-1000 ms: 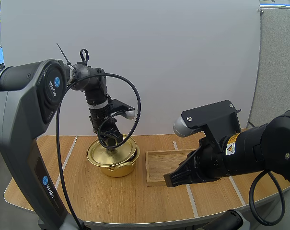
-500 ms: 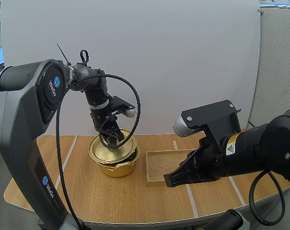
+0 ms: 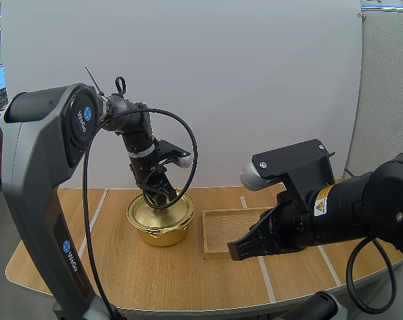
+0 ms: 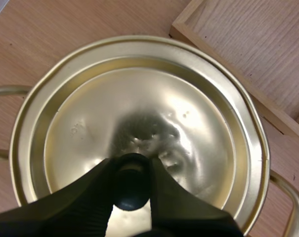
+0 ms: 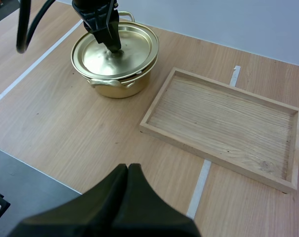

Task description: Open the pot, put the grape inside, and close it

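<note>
Lid (image 4: 189, 113) on gold pot (image 3: 162, 235), knob (image 4: 132, 195) pinched by left gripper (image 4: 131, 170).
Right gripper (image 5: 128, 170) pressed together, near wooden tray (image 5: 213, 157).

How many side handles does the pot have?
2. One side handle faces the right end effector; the other sits opposite on the pot, behind the left end effector gripping the lid knob.

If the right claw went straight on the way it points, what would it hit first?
Likely the bare table, between the pot and wooden tray; the right gripper angles down. Depth's uncertain.
</note>
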Motion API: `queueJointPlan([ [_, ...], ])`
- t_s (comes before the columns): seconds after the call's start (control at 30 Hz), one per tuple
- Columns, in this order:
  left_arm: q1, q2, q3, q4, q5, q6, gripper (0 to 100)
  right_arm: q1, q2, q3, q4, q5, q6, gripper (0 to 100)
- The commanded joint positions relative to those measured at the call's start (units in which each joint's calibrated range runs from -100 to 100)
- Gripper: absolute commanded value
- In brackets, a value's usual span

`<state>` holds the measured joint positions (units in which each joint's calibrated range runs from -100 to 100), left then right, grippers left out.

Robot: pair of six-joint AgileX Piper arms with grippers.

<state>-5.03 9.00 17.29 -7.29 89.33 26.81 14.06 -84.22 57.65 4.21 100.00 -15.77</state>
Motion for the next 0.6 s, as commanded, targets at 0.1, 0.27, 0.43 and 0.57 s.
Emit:
queueJointPlan([
  [0.1, 0.10, 0.73, 0.08, -0.57, 1.08, 0.91, 0, -0.15, -0.46, -0.03, 0.29, 0.00, -0.12, 0],
  [0.27, -0.97, 2.27, 0.08, 1.89, 2.33, 0.03, 0, -0.15, -0.46, -0.03, 0.29, 0.00, -0.12, 0],
  [0.43, -1.88, 2.66, 0.08, 4.01, -0.14, -1.85, 0, -0.15, -0.46, -0.03, 0.29, 0.00, -0.12, 0],
  [0.57, -2.03, 2.66, 0.08, 4.30, 1.07, -1.85, 0, -0.15, -0.46, -0.03, 0.29, 0.00, -0.12, 0],
])
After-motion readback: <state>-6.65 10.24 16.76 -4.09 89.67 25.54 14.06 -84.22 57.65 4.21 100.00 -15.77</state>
